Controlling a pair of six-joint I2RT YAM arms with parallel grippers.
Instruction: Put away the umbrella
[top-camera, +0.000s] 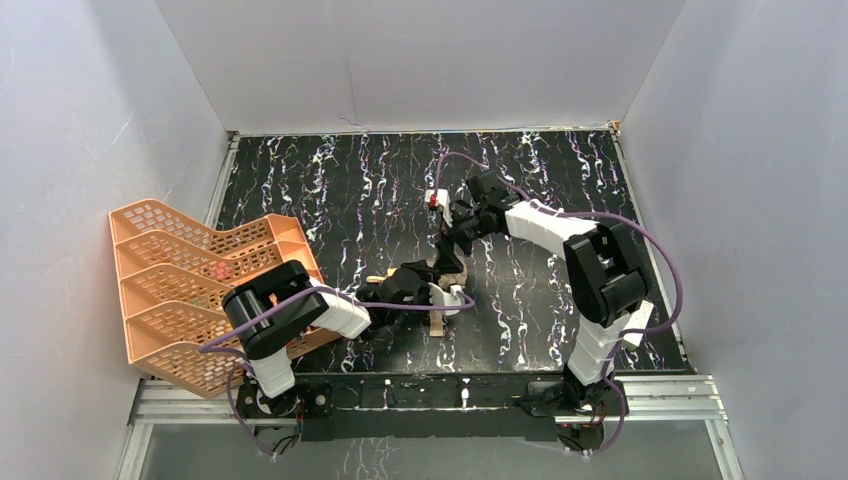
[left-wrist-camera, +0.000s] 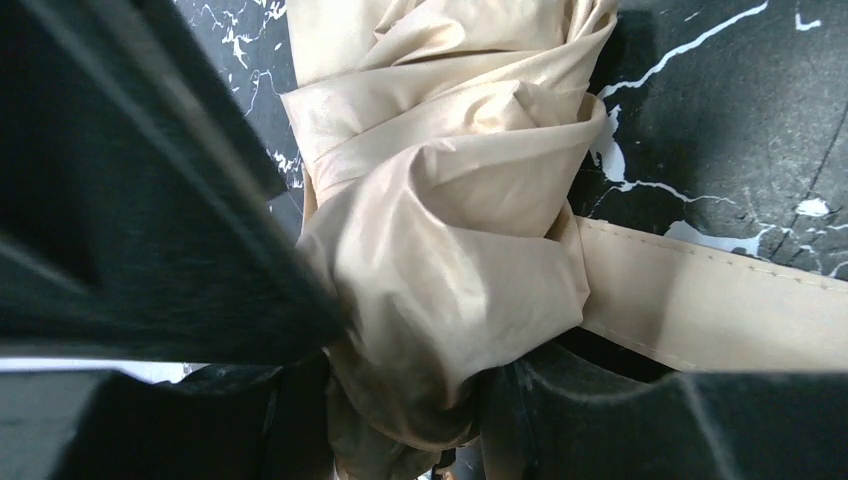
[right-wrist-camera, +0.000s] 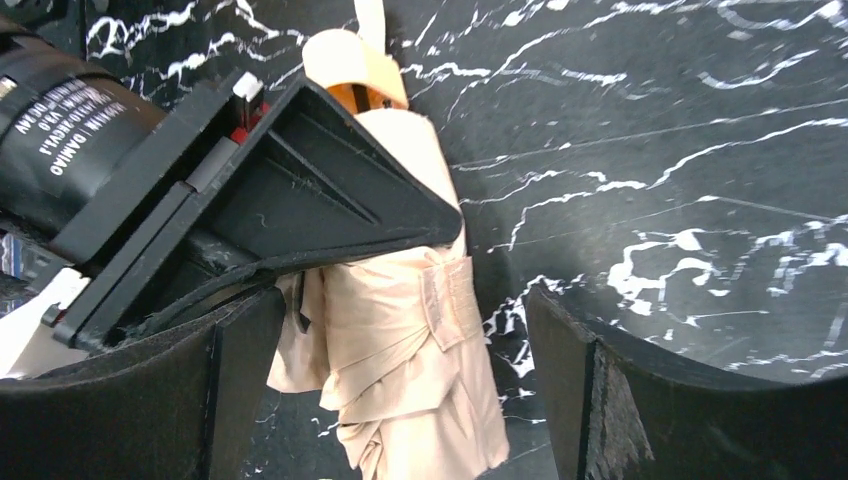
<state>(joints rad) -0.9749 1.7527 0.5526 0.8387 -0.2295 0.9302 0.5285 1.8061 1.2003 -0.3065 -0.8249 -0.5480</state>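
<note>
At the middle of the table (top-camera: 330, 190), towards its near edge, we find the umbrella (left-wrist-camera: 440, 230) lying on the tabletop, its strap (left-wrist-camera: 700, 300) trailing out to one side. The left gripper (top-camera: 428, 290) reaches in from the left and sits around the bundle, one finger on either side. The right gripper (top-camera: 452, 248) hangs just behind it, fingers standing wide to either side of the umbrella. Well apart, at the table's left edge, we see the tray rack (top-camera: 180, 290).
</note>
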